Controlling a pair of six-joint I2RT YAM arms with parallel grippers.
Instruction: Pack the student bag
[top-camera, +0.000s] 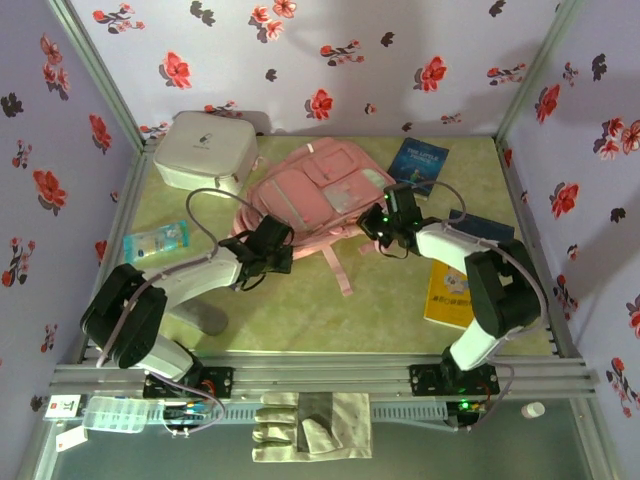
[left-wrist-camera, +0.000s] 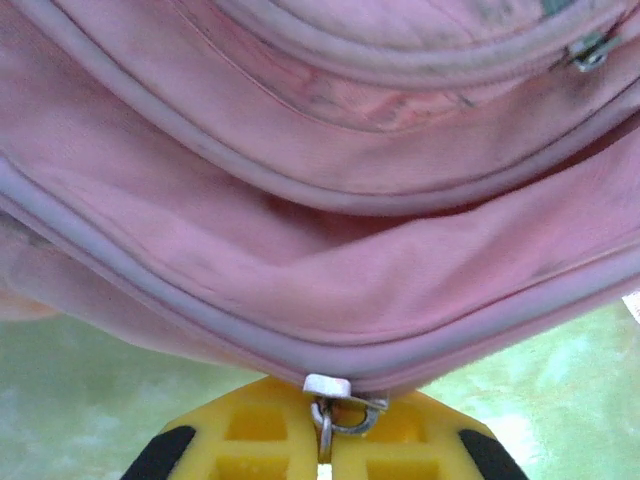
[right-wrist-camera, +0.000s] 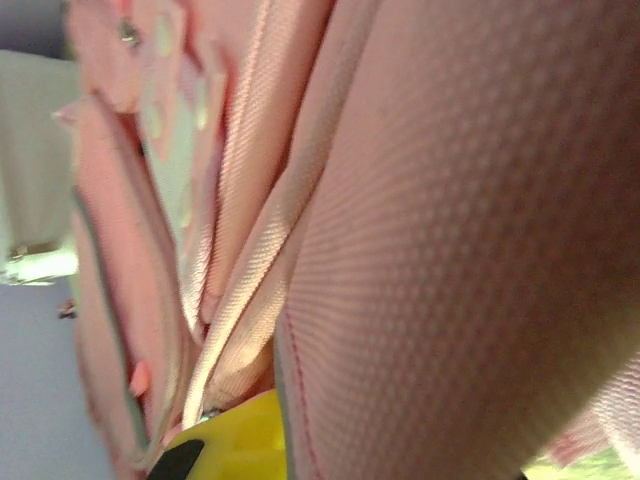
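Left gripper (left-wrist-camera: 325, 455) clamps student bag (left-wrist-camera: 320, 250) zip pull (left-wrist-camera: 337, 412) (interior hidden).

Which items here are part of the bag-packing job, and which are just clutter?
Job, likely: student bag; white-grey zip case; blue book; yellow book; blue packet.
Lying about, outside the front rail: gloves; clear plastic box; small white bottle.
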